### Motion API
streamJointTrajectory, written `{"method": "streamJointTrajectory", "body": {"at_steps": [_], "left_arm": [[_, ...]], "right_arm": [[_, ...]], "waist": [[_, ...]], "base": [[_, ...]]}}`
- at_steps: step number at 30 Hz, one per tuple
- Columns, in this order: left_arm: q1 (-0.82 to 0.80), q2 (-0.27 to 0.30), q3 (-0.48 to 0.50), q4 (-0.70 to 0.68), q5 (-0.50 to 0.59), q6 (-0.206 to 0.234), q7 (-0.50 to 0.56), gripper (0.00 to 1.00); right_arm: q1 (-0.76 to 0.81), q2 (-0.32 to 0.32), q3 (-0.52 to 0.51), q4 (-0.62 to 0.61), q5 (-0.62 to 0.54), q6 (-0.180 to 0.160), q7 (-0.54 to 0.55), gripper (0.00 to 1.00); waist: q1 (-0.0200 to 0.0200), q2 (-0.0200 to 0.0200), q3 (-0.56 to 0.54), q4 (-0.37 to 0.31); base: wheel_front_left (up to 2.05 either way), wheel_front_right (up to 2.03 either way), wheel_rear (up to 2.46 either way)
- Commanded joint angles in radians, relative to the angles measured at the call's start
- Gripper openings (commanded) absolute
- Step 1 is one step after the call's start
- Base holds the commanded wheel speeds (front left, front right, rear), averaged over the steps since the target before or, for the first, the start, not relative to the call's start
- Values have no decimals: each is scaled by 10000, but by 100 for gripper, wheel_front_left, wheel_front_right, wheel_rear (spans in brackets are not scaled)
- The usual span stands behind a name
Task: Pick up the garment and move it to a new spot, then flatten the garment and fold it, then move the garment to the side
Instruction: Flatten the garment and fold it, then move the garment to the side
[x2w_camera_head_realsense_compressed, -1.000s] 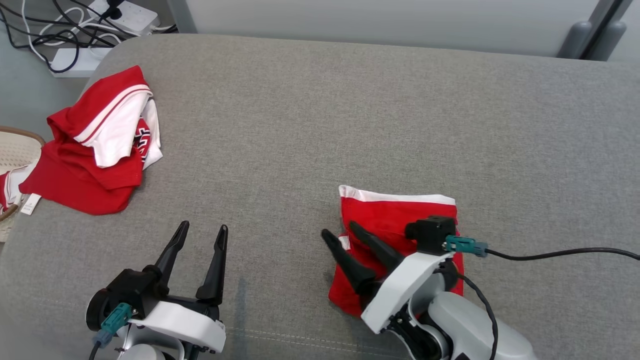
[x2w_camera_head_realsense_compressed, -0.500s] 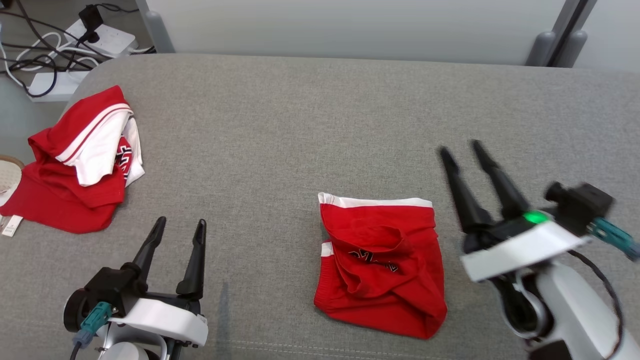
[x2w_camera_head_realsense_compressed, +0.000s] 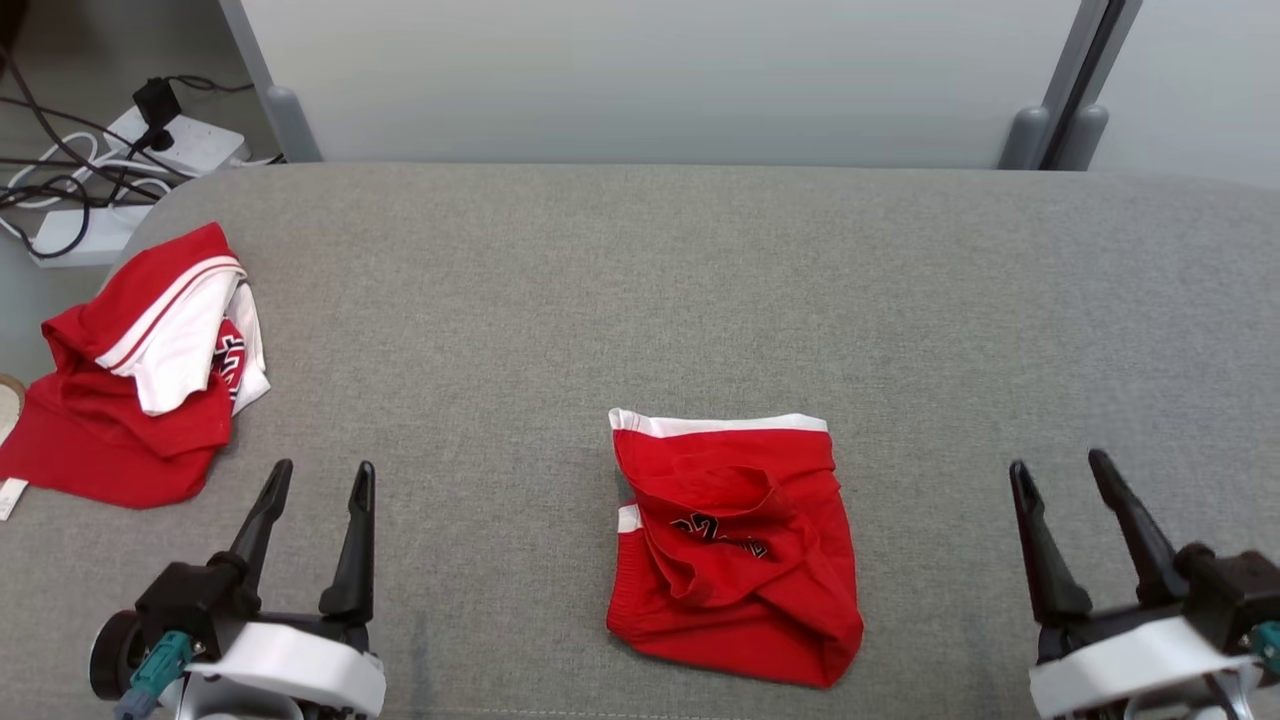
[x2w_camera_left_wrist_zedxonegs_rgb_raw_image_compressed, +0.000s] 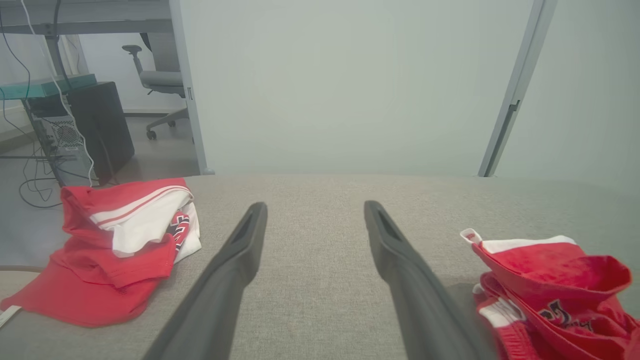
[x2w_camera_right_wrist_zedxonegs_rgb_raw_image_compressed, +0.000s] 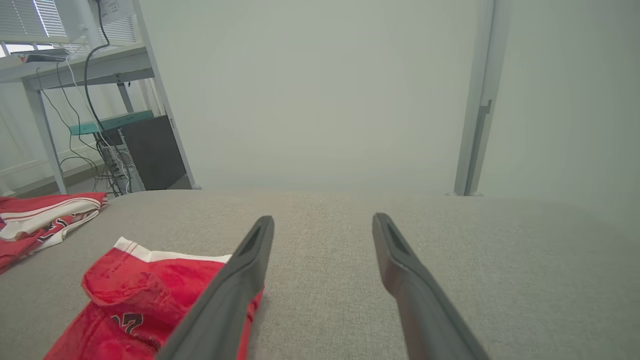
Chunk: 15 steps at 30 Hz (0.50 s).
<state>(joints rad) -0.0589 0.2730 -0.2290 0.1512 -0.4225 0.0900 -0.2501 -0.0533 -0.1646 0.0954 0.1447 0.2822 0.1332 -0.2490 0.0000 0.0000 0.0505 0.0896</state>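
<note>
Right gripper (x2w_camera_head_realsense_compressed: 1058, 464) drawn off garment (x2w_camera_head_realsense_compressed: 735, 550), fingers spread empty, left gripper (x2w_camera_head_realsense_compressed: 325, 467) likewise, left wrist view catches office chair (x2w_camera_left_wrist_zedxonegs_rgb_raw_image_compressed: 162, 79)

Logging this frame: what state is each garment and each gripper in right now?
Red garment: folded, rumpled on top, lying free on the grey surface.
Garment pile: crumpled, unfolded, at the surface's left edge.
Left gripper: open, empty.
Right gripper: open, empty.

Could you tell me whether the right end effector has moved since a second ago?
Yes. The right end effector was over the folded red garment; now it is open to its right, apart.
</note>
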Motion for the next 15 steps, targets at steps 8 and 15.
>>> {"method": "streamJointTrajectory", "body": {"at_steps": [8, 15], "left_arm": [[263, 294, 410, -272, -81, 205, 5, 100], [427, 342, 392, -414, -135, 277, 75, 100]], "right_arm": [[953, 195, -112, -21, -322, -25, -127, 100], [1262, 315, -216, 21, -340, -25, -127, 100]], "waist": [[0, 0, -538, -192], [0, 0, -624, -196]], "base": [[0, 0, 0], [0, 0, 0]]}}
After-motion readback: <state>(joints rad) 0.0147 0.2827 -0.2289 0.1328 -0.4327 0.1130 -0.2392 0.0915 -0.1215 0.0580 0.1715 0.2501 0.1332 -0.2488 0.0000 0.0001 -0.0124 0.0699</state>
